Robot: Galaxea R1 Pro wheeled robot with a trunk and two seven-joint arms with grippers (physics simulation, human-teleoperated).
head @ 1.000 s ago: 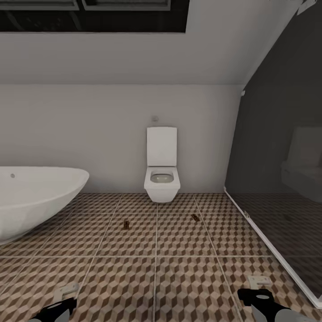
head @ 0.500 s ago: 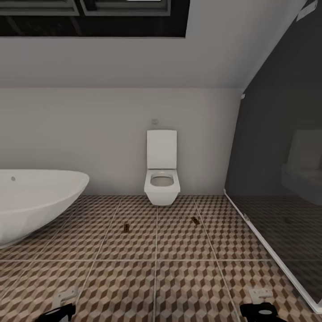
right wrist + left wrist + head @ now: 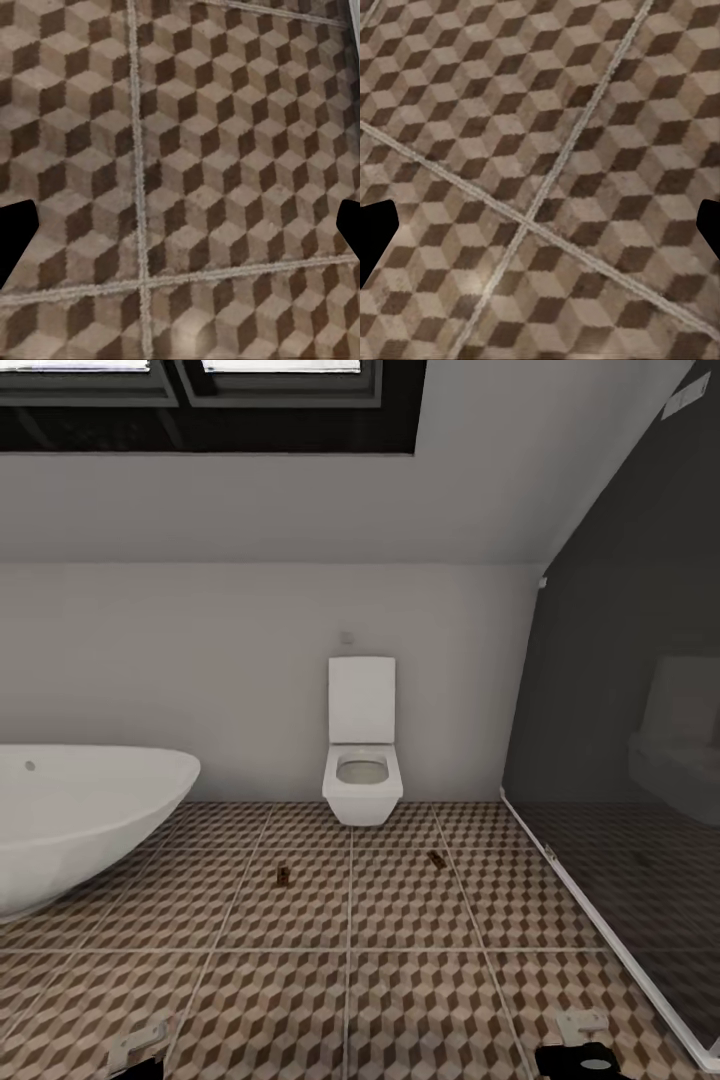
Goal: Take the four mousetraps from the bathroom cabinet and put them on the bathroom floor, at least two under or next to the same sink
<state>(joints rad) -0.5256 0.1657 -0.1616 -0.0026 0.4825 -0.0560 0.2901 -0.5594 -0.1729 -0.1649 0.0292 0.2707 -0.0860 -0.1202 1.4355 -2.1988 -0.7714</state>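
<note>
1. 2 mousetraps lie on the bathroom floor (image 3: 400, 920) in front of the white toilet (image 3: 362, 760): one mousetrap (image 3: 284, 876) on the tile to the toilet's left, the other mousetrap (image 3: 436, 858) to its right, well apart from each other.
2. A white oval bathtub (image 3: 80, 810) stands at the left; a dark glass panel (image 3: 620, 760) stands at the right.
3. The left pincer (image 3: 540, 225) hangs over bare tiles, its 2 dark fingertips (image 3: 375, 236) spread wide with nothing between them.
4. The right pincer (image 3: 180, 225) likewise stands wide apart and holds nothing, above a crossing of grout lines.
</note>
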